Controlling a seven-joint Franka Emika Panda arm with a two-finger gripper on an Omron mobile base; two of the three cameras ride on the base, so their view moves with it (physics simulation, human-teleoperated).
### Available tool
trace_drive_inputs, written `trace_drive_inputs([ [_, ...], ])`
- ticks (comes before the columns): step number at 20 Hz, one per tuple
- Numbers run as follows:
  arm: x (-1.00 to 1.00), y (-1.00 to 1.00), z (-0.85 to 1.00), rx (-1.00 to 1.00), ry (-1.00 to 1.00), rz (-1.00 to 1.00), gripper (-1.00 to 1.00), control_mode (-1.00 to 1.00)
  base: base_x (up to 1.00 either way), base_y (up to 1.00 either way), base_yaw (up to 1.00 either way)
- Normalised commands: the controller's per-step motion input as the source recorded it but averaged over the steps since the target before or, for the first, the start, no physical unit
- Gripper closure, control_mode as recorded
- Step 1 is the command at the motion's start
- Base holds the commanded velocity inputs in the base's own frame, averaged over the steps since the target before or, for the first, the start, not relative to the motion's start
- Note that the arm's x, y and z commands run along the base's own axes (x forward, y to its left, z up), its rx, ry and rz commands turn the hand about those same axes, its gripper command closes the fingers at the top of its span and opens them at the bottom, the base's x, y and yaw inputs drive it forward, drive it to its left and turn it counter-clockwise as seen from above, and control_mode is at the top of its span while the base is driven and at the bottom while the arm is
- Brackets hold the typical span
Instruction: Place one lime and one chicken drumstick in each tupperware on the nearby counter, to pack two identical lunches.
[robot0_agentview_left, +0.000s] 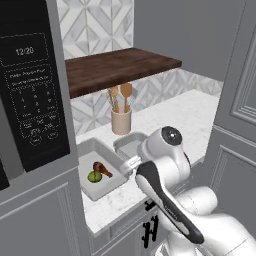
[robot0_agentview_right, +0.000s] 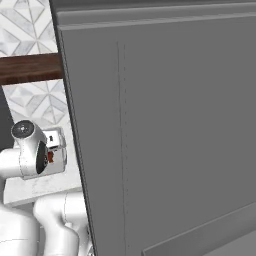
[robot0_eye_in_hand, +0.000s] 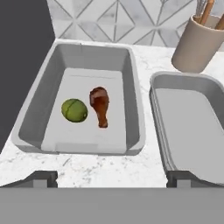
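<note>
In the hand view, a light-grey tupperware (robot0_eye_in_hand: 37, 105) holds one lime (robot0_eye_in_hand: 74, 110) and one chicken drumstick (robot0_eye_in_hand: 100, 106) side by side. The second tupperware (robot0_eye_in_hand: 188, 127) lies just right of it, with nothing inside. My gripper (robot0_eye_in_hand: 112, 179) hangs open above the counter (robot0_eye_in_hand: 109, 166) in front of both trays, with nothing between its fingertips (robot0_eye_in_hand: 41, 178). From the left base view, the filled tupperware (robot0_agentview_left: 111, 184) shows its lime (robot0_agentview_left: 93, 176) and drumstick (robot0_agentview_left: 102, 169). The arm partly hides the other tupperware (robot0_agentview_left: 127, 142).
A beige utensil cup (robot0_agentview_left: 121, 121) with wooden tools stands behind the trays under a dark wooden shelf (robot0_agentview_left: 120, 67). A black microwave (robot0_agentview_left: 30, 90) rises at the left. A tall grey cabinet panel (robot0_agentview_right: 165, 130) stands close on the right.
</note>
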Motion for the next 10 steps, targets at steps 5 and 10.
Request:
trace_drive_inputs([
  [5, -0.44, -0.55, 0.82, 0.04, 0.00, -0.40, -1.00, -1.00, 0.00, 0.00, 0.00],
  [10, -0.43, -0.59, 0.61, 0.04, 0.01, -0.24, -1.00, -1.00, 0.00, 0.00, 0.00],
])
